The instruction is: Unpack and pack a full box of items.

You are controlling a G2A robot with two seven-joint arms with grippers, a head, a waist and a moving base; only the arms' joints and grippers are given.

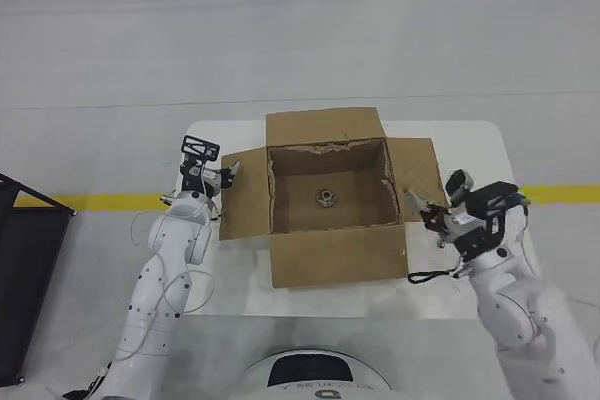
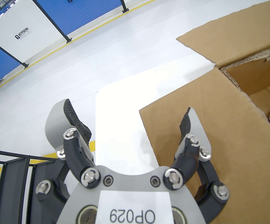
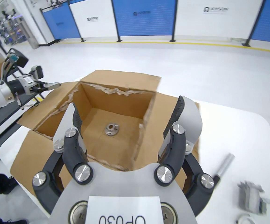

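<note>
The open box (image 1: pixel 330 255) sits mid-counter (image 1: pixel 245 290) with one ring (image 1: pixel 324 197) left inside; some parts (image 3: pixel 251 194) lie at its right. My left pincer (image 2: pixel 130 120) and right pincer (image 3: pixel 128 115) are spread wide, empty. Unpacking seems nearly done, packing not begun.

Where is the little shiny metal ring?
In the top view the metal ring lies alone on the floor of the open cardboard box, near its middle.
</note>
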